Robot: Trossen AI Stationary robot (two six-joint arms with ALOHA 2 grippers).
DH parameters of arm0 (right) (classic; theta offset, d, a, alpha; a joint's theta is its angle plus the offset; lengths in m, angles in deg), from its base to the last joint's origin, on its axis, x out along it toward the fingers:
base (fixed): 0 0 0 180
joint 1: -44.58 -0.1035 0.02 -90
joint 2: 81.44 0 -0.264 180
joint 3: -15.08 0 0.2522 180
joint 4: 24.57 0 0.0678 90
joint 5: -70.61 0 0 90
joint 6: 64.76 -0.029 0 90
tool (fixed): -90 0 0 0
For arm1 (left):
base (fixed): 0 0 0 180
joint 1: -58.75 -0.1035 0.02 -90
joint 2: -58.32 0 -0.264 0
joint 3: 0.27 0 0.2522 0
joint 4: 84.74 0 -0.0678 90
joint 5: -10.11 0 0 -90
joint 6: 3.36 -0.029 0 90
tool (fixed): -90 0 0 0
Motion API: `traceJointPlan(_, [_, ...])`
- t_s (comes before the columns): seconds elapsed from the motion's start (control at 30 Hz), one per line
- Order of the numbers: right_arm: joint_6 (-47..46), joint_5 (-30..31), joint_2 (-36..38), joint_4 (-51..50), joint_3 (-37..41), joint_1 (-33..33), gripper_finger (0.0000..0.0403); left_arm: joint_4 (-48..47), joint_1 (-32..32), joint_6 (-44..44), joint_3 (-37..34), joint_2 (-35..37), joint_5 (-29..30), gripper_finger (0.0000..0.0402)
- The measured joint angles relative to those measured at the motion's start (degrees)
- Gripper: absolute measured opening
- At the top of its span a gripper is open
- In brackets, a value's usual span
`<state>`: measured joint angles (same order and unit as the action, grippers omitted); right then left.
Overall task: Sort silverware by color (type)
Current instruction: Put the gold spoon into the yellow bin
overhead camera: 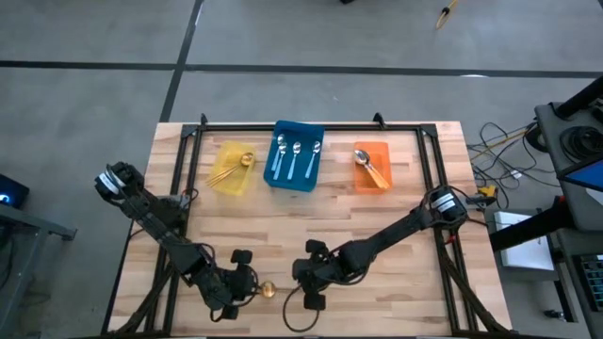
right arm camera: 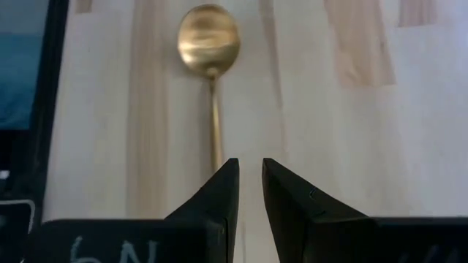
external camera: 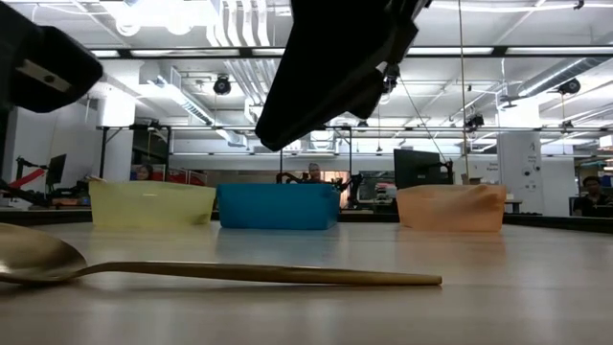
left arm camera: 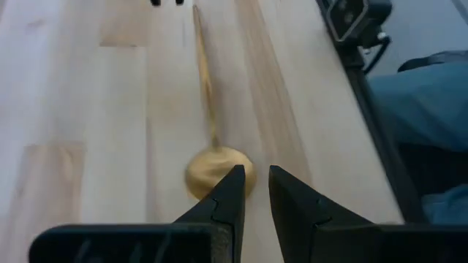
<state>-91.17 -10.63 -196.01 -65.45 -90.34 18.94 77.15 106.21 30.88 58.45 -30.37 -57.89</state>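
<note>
The all-gold thin-handled spoon (overhead camera: 268, 290) is lying at table's 6 o'clock edge, ungripped. Left gripper (left arm camera: 254, 191) & right gripper (right arm camera: 249, 183), jaws slightly parted, are hovering; handle should be pinched mid-length.

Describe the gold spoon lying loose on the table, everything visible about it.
The gold spoon is all one brassy, metallic-looking colour: a rounded oval bowl and a long, thin, straight handle. It lies flat on the bare wooden table near its front edge, outside the bins. The left gripper hovers at the bowl end and the right gripper at the handle end, both with a narrow gap; neither grips it.
</note>
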Motion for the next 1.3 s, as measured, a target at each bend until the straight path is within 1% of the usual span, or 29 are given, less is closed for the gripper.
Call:
traceJointPlan(0.3, [-2.3,0.1,0.0,-1.2,0.0,-2.6,0.0052,-0.2,3.4,4.6,-0.1,-1.5,0.1,0.0045])
traceJointPlan(0.53, [-2.1,0.2,0.0,-0.3,0.2,-4.0,0.0052,-0.2,3.9,5.8,-0.1,-4.5,0.1,0.0045])
traceJointPlan(0.6, [-2.1,0.5,0.0,0.9,0.5,-4.1,0.0052,0.2,3.9,5.8,-0.1,-5.3,1.2,0.0045])
traceJointPlan(0.77, [-2.1,0.8,-2.2,4.1,0.6,-4.1,0.0052,1.8,3.9,5.4,-0.1,-6.1,2.7,0.0045])
traceJointPlan(1.1, [-1.9,0.2,-8.6,4.2,0.3,-4.1,0.0052,1.8,4.1,6.9,-0.1,-6.2,2.6,0.0045])
traceJointPlan(1.2, [-2.0,0.4,-9.0,4.5,0.2,-3.9,0.0052,1.8,4.0,7.0,-0.1,-6.2,3.8,0.0045])
traceJointPlan(1.3, [-2.5,1.4,-9.2,5.6,0.2,-3.4,0.0052,1.7,4.0,7.0,-0.1,-6.2,6.3,0.0045])
